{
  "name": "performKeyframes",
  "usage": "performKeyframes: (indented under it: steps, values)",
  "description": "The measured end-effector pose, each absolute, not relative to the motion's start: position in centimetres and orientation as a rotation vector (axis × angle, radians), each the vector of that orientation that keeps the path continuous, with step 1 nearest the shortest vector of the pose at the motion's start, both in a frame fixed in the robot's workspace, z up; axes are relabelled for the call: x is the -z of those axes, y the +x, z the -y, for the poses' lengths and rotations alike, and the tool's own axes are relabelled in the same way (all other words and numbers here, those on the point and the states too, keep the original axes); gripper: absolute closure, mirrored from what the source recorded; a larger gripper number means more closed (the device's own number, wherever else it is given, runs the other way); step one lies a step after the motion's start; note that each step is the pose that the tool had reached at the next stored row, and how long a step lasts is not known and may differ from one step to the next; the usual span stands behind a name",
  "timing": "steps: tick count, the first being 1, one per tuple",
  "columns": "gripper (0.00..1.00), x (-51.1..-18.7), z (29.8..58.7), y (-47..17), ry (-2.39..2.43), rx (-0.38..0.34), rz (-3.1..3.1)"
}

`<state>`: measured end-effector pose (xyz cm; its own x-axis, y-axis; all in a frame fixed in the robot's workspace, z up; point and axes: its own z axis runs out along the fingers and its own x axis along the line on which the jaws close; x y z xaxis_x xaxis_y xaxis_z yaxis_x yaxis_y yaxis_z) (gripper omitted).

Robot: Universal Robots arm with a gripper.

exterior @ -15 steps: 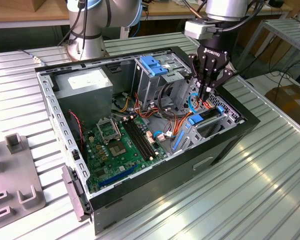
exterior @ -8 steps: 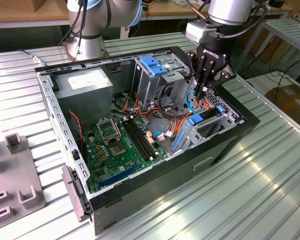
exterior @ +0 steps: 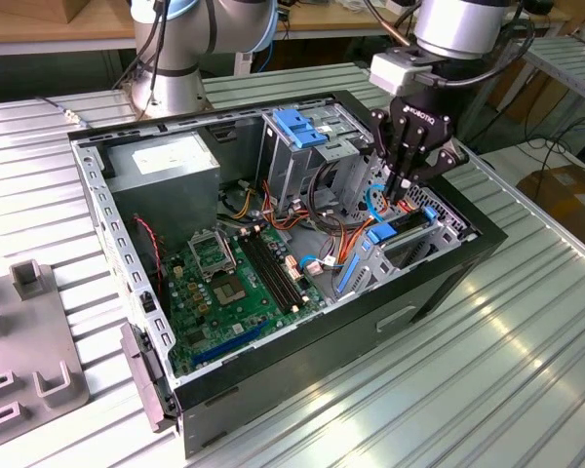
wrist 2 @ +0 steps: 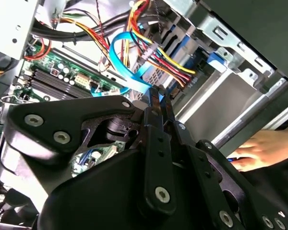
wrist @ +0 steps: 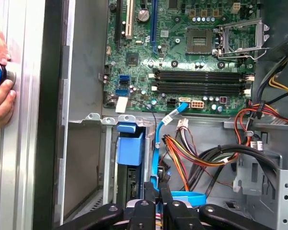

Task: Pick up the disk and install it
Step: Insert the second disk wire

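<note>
The gripper [exterior: 400, 190] hangs inside the open computer case [exterior: 448, 268], at the exterior view's right, with its black fingers [wrist 2: 159, 103] nearly shut and a looped blue ribbon cable [wrist: 189, 196] held between their tips. Below and just beside the tips, the disk [exterior: 402, 229] sits seated in the drive bay near the case's front wall, its blue carrier tab [wrist: 129, 146] facing up in the first wrist view. Farther out lie the green motherboard [wrist: 182, 52] and the upright metal cage [exterior: 307, 141], and a person's hand [wrist: 0, 81] rests on the table beside the case.
</note>
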<state>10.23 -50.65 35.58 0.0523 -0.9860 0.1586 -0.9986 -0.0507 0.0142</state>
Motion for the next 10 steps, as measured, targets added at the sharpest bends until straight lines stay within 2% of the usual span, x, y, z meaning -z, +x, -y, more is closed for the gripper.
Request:
performKeyframes:
  steps: [10]
  values:
    - [0.84,-35.58,50.98,10.19,2.19,-0.158,2.079]
